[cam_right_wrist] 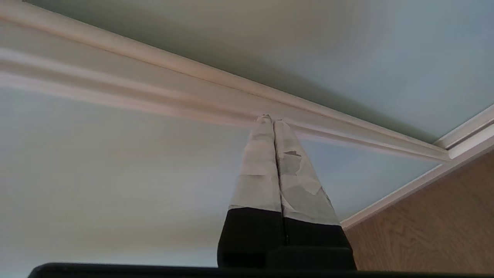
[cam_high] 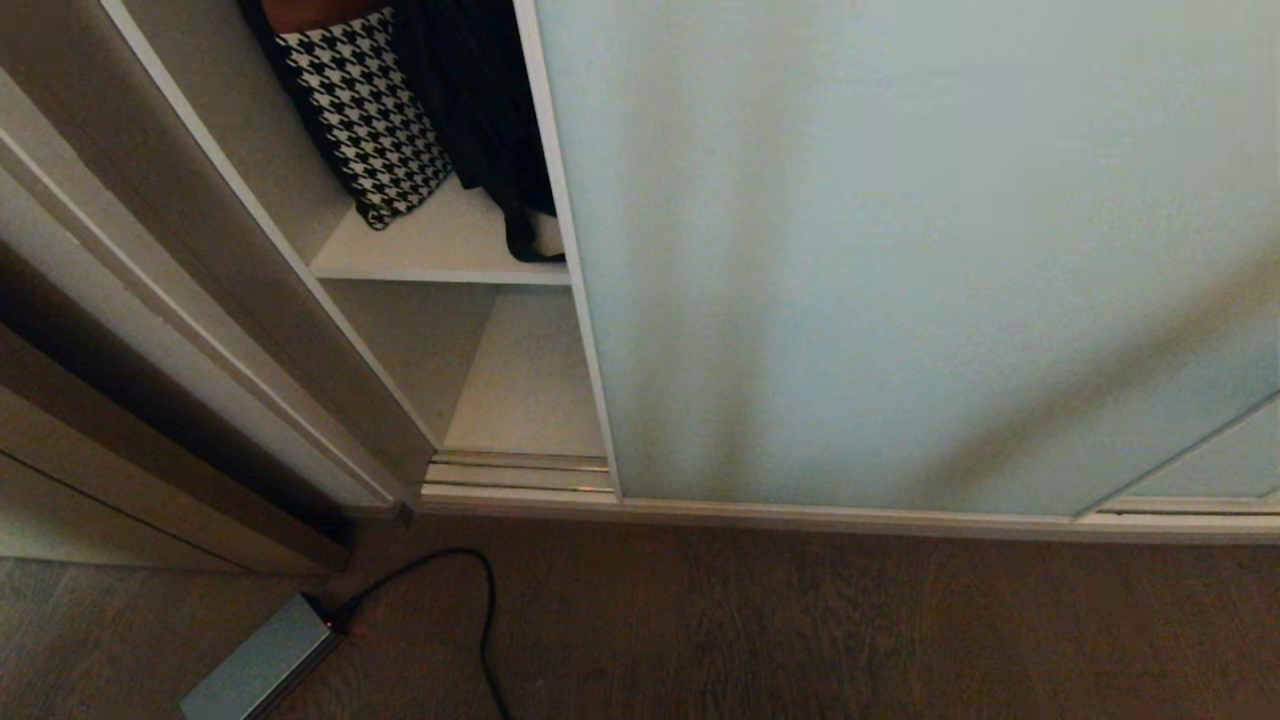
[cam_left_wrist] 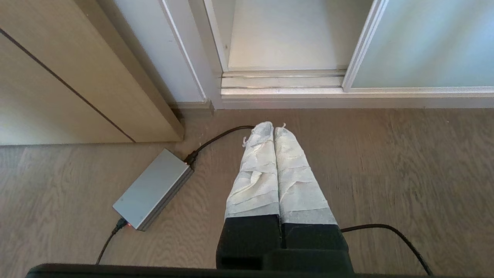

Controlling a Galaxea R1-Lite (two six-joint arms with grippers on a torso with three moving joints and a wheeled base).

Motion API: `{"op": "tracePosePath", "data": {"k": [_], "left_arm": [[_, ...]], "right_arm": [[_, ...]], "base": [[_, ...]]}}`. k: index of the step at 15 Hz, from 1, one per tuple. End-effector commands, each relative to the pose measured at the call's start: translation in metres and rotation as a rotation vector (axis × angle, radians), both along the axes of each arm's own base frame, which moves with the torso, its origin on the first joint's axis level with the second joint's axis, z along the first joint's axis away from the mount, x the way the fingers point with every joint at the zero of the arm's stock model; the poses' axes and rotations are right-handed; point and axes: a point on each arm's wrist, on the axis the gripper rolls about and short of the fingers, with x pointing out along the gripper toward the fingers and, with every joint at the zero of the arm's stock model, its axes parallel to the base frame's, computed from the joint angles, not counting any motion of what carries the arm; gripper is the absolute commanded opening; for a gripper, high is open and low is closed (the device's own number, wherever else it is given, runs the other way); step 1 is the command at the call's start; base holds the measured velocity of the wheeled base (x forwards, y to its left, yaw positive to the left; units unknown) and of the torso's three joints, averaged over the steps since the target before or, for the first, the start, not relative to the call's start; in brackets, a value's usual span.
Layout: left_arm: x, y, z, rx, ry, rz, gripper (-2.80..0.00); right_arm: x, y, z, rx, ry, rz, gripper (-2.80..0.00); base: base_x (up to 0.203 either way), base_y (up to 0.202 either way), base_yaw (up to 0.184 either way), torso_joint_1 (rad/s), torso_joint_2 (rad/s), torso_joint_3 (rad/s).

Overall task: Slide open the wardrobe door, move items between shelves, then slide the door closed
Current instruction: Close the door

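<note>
The sliding wardrobe door (cam_high: 900, 250), frosted pale blue-green glass in an off-white frame, leaves a narrow gap at its left. In that gap a white shelf (cam_high: 430, 255) carries a black-and-white houndstooth item (cam_high: 365, 110) and a floppy black fabric bag (cam_high: 480, 100), whose strap hangs at the door's edge. A lower board (cam_high: 525, 385) is bare. My right gripper (cam_right_wrist: 270, 119) is shut, its tips at an off-white frame strip (cam_right_wrist: 154, 88) of the glass door (cam_right_wrist: 115, 173); contact cannot be told. My left gripper (cam_left_wrist: 274, 127) hangs shut above the floor. Neither arm shows in the head view.
A grey power brick (cam_high: 265, 665) with a black cable (cam_high: 485, 620) lies on the wood floor in front of the gap. The grooved metal floor track (cam_high: 515, 470) runs under the door. A white side panel (cam_high: 200, 300) bounds the gap on the left.
</note>
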Motion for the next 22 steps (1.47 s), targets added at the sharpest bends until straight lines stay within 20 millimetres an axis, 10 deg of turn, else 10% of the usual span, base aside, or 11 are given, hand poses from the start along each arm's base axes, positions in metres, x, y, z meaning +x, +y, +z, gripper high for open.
{"op": "tracePosePath", "data": {"k": [1,22], "left_arm": [[0.000,0.000,0.000,0.000,0.001,0.000,-2.80],[0.000,0.000,0.000,0.000,0.002,0.000,-2.80]], "right_arm": [[0.008,0.001,-0.002,0.004,-0.001,0.015,-2.80],[0.056,-0.009,-0.020,-0.022,-0.015,-0.022,-2.80]], "base": [[0.000,0.000,0.000,0.000,0.00,0.000],[0.000,0.000,0.000,0.000,0.00,0.000]]}}
